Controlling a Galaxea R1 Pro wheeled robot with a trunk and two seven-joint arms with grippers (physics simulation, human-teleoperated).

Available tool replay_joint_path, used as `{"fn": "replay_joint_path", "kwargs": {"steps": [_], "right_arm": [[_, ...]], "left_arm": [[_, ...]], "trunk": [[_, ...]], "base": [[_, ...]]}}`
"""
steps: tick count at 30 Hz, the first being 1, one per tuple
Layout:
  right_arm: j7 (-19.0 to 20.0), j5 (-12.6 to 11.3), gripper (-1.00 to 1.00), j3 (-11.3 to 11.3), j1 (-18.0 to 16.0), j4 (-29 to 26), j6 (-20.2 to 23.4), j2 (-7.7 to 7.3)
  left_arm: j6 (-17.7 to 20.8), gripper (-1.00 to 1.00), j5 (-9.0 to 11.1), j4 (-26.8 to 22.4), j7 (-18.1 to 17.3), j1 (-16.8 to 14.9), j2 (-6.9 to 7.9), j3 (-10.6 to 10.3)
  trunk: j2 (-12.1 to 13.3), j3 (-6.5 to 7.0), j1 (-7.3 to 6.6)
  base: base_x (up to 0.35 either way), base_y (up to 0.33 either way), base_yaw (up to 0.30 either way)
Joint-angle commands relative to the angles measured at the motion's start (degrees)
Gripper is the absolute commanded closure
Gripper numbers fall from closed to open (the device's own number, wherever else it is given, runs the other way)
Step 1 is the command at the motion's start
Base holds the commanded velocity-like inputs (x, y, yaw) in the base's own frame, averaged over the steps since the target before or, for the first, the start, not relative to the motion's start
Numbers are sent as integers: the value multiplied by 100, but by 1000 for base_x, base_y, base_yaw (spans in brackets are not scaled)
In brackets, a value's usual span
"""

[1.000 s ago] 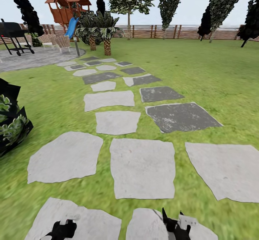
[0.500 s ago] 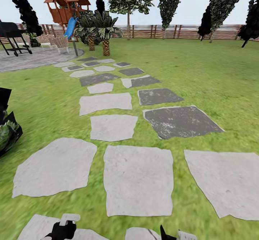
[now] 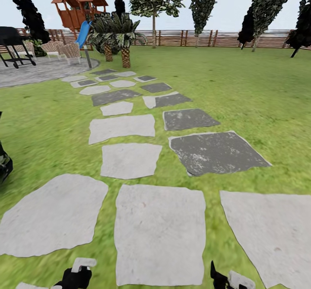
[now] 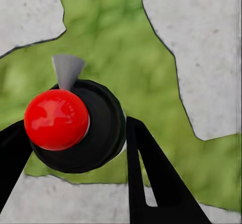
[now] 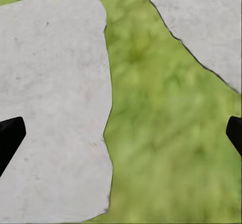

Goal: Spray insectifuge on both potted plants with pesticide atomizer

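Dark shrub cut by frame edge; right gripper partly cropped.

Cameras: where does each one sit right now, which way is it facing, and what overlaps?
Head: on the head, facing forward and down the stepping stones toward the fence; both grippers at its lower edge.
Left wrist: along the left gripper, shut on the atomizer, grass below.
Right wrist: along the open right gripper, looking down.
Shared: stones and lawn.
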Motion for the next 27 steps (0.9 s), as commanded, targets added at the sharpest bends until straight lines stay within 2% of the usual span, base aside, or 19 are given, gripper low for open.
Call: {"fn": "replay_joint_path", "kwargs": {"steps": [1,3,4,7,10,15,27], "right_arm": [[-113,53,-100,-30,-2,-26,-13,-34],[-251,130,-100,12,-2,-56,-13,-202],[-260,210,-100,41,-2,-58,-13,-236],[-274,879,-100,115,-1,-61,-13,-361],[-286,1381,-100,125,0,-61,-13,-383],[-293,1508,-100,127,-2,-61,-13,-387],[-301,1527,-100,127,0,-61,-13,-379]], "left_arm": [[-21,100,-11,5,-13,-3,1,-2],[-21,100,-10,5,-13,-1,-1,-3],[-21,100,-11,5,-13,-1,-1,-3],[-21,100,-11,5,-13,-1,-1,-3],[-21,100,-11,5,-13,-1,1,-1],[-21,100,-4,5,-13,-1,0,-1],[-21,100,-3,10,-13,-1,-1,0]], "trunk": [[-1,-4,2],[-1,-4,2],[-1,-4,2],[-1,-4,2],[-1,-4,2],[-1,-4,2],[-1,-4,2]], "base": [[287,-143,0],[287,-143,0],[286,-143,0],[286,-142,0],[287,-143,0],[286,-142,0],[287,-142,26]]}}
